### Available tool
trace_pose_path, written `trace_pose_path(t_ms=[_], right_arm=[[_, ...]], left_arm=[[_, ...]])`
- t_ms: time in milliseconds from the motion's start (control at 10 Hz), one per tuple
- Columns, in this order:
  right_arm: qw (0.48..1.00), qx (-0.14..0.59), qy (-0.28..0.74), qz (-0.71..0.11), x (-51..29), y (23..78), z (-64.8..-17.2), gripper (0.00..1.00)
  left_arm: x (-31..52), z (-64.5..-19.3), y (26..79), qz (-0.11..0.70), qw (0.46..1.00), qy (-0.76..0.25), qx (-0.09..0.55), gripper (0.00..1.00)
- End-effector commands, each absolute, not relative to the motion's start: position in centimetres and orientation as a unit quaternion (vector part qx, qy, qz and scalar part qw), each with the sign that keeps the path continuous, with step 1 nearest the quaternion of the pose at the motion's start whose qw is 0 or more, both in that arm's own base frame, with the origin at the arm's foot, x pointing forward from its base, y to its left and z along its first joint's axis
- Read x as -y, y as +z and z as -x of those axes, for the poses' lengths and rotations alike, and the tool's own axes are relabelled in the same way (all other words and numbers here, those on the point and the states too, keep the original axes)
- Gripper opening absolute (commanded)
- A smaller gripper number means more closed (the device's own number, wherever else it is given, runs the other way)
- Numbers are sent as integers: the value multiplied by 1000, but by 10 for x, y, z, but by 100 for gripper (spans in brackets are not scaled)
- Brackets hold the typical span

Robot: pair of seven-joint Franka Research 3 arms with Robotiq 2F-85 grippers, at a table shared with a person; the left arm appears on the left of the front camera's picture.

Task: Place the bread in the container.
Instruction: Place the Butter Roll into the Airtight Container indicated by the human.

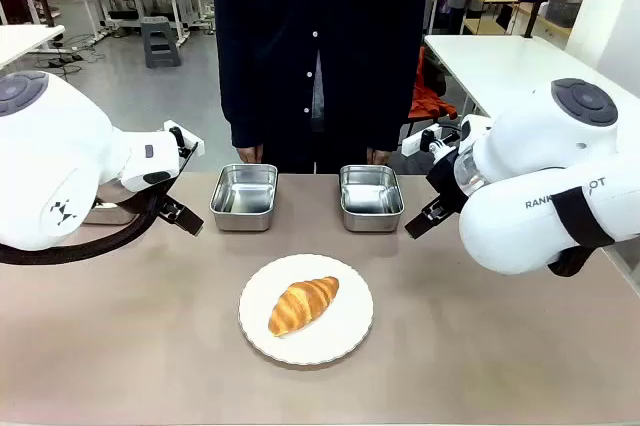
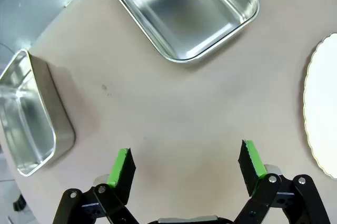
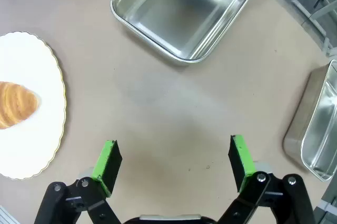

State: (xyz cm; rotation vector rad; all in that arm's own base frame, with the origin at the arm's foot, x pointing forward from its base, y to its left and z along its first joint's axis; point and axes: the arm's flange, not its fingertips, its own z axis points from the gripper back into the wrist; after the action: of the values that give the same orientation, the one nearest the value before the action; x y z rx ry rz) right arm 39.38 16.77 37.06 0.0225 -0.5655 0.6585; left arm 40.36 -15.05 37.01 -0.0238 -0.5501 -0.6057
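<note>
- Bread [image 1: 303, 303] has to cross the surface [image 1: 500, 346]. The stretch between the plate and the trays is bare, so a straight lift and a short carry toward the far side should meet nothing.
- Two steel trays stand side by side at the far edge, in front of the person: the left tray [image 1: 243, 220] and the right tray [image 1: 371, 220]. Both are empty, and either looks fit to take the bread. Use the one on the picking arm's side, and let go low over its middle, not over the rim.
- The plate [image 1: 350, 344] lies in the near half of the surface, well apart from both trays. It probably slides easily, so come straight down and rise straight up.
- The bread lies on the plate slightly left of centre, slanted from near-left to far-right. Turn the wrist to match that slant and grip across the thick middle. Squeeze lightly, since a flaky crust probably crushes.
- The right tool [image 3: 172, 153] hangs over bare surface, jaws wide apart and empty, with one tip of the bread at the edge of its view. It seems the better placed of the two.
- The left tool [image 2: 185, 160] is also open and empty, over bare surface beside the left tray.
- The green pads [image 3: 107, 162] should meet the bread's flanks, not its tapered ends.
</note>
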Motion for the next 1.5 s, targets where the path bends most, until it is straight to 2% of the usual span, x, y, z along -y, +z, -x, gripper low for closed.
trace_pose_path(t_ms=[0,800,900,1000,1200,1400], right_arm=[[907,274,319,-11,-168,371,-394,100],[907,274,319,-11,-168,371,-394,100],[907,274,320,-10,-168,371,-394,100],[901,274,337,-30,-166,400,-403,100],[897,286,336,-37,-146,454,-420,100],[895,304,320,-64,-96,500,-432,100]], left_arm=[[151,-404,370,12,917,-295,268,100],[150,-404,370,12,917,-294,267,100],[137,-407,395,34,903,-320,286,100],[118,-410,427,86,896,-329,287,100],[104,-411,500,82,892,-328,301,100],[53,-420,540,104,887,-349,284,100]])
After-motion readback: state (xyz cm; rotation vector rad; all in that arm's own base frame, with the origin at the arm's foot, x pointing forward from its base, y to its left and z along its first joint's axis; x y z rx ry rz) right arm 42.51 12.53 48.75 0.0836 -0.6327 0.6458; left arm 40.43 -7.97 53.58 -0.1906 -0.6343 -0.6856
